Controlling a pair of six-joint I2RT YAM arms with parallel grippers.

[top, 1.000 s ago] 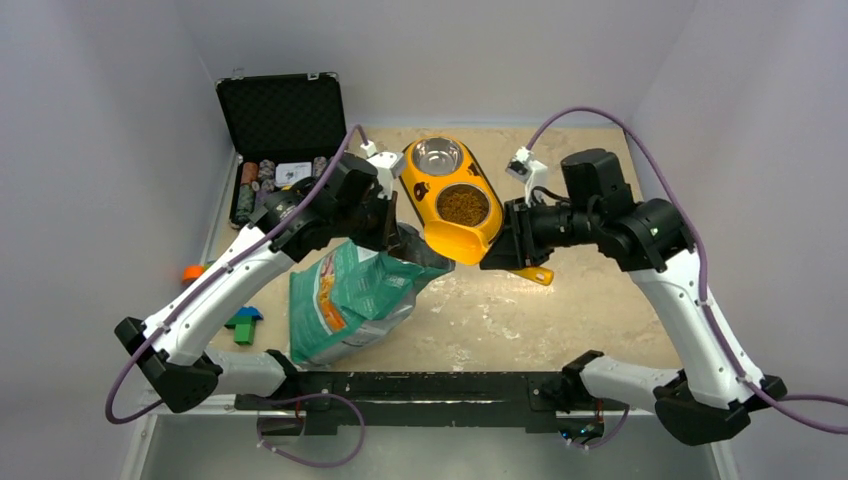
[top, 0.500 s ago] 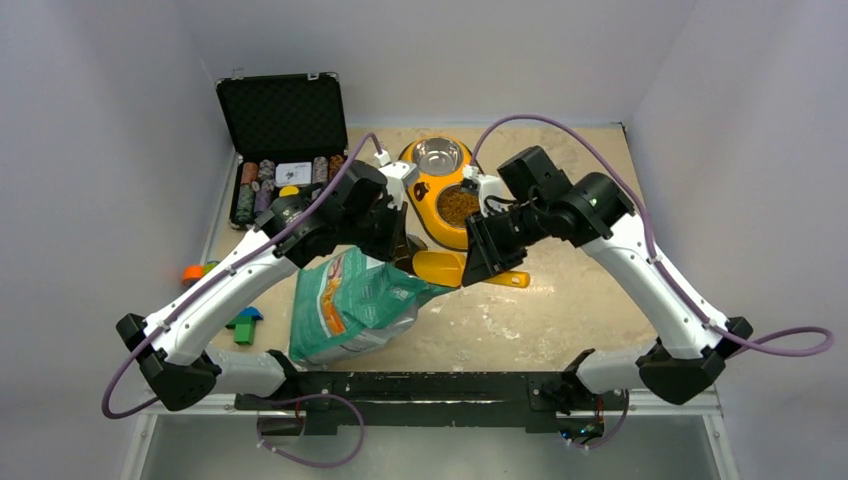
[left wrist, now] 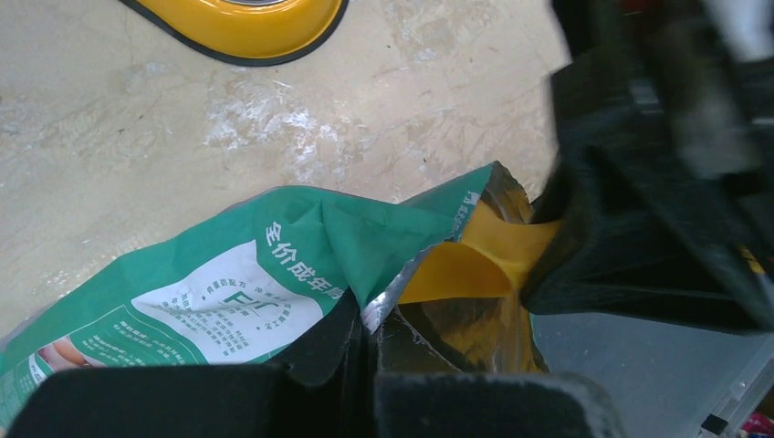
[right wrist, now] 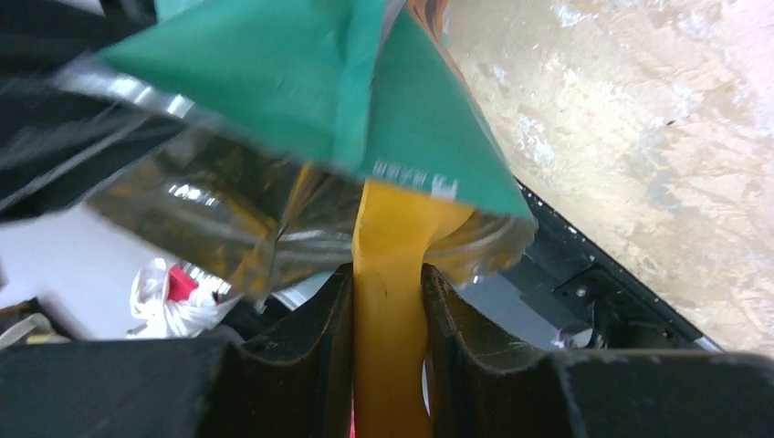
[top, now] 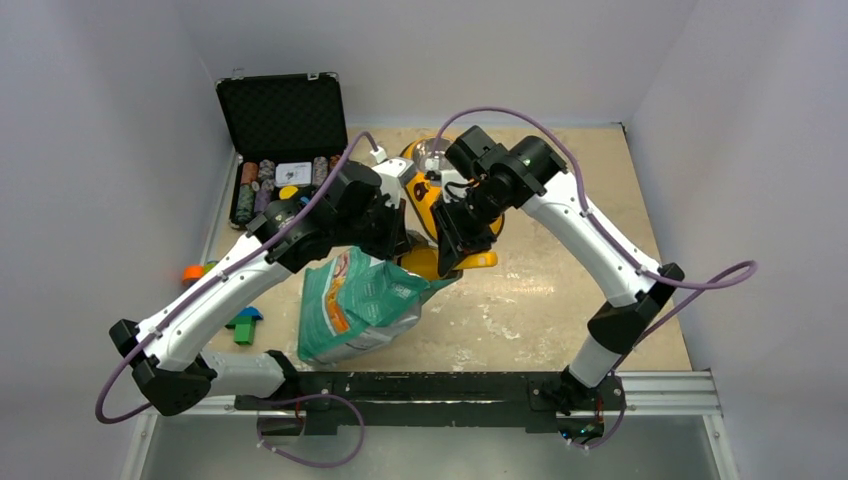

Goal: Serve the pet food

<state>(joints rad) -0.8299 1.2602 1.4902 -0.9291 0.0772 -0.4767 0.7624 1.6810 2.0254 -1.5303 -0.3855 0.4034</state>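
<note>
Scoop (right wrist: 402, 228) gripped by the right tool (right wrist: 385, 278) sits in the pouch (left wrist: 274, 265) mouth; left tool (left wrist: 360, 342) pinches the rim.

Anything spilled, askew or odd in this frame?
Nothing stands out. The left gripper pinches the teal pouch open at its mouth, the right gripper holds the yellow scoop dipped inside, and no kibble shows on the table. Its whitish patches look like surface wear.

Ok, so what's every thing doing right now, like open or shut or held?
teal pouch: top open, edge held up.
yellow scoop: handle gripped, head inside the pouch.
left end effector: shut on the pouch edge.
right end effector: shut on the scoop handle.
black case: lid open.
yellow feeder: bowls mostly hidden from view.
</note>
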